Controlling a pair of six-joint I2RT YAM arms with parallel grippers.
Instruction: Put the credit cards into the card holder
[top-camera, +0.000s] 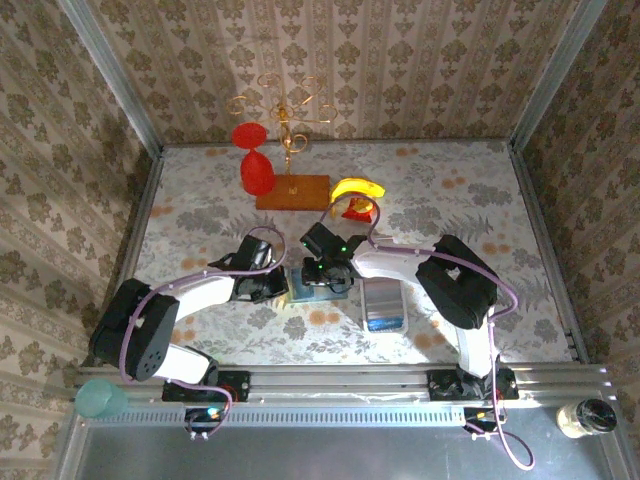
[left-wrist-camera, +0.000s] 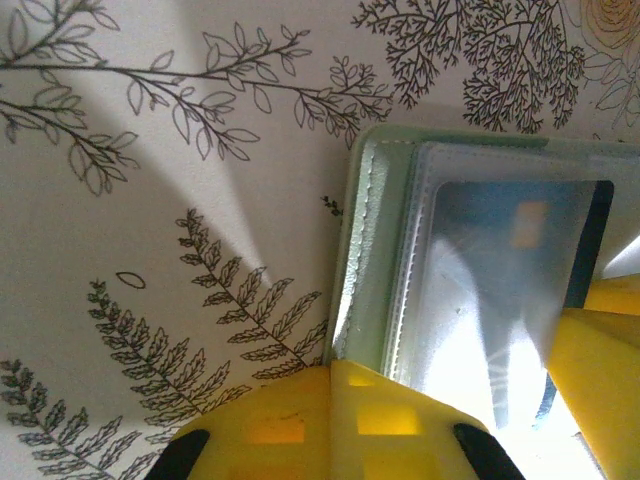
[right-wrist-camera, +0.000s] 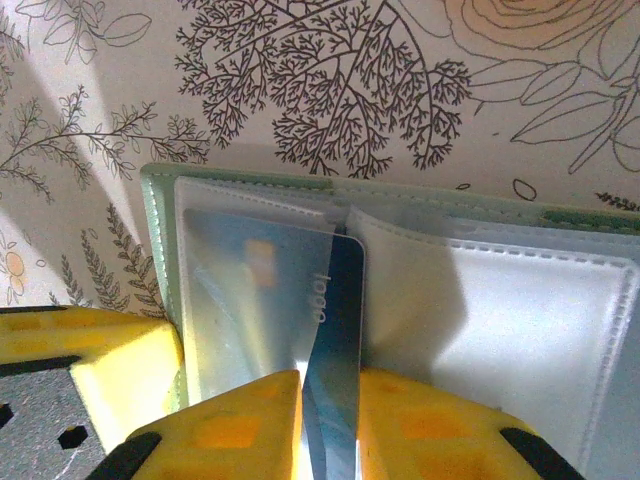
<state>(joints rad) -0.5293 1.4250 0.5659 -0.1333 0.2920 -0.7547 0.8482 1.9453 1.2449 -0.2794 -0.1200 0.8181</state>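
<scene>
The sage-green card holder (right-wrist-camera: 158, 225) lies open on the flowered table, its clear sleeves facing up; it also shows under both grippers (top-camera: 303, 284). A blue credit card (right-wrist-camera: 338, 290) sits partly inside the left sleeve, its near end slanting through the narrow gap between my right gripper's (right-wrist-camera: 330, 385) yellow fingers, which stand slightly open. In the left wrist view the same card (left-wrist-camera: 520, 250) shows through the plastic. My left gripper (left-wrist-camera: 332, 365) is shut, its tips meeting on the card holder's (left-wrist-camera: 375, 250) near green edge. My right gripper (top-camera: 325, 262) faces the left one (top-camera: 272, 286).
A long white tray (top-camera: 385, 305) lies just right of the card holder. At the back stand a red goblet (top-camera: 256, 165), a wooden base with a gold stand (top-camera: 292, 190), a banana (top-camera: 357, 188) and a snack packet (top-camera: 358, 208).
</scene>
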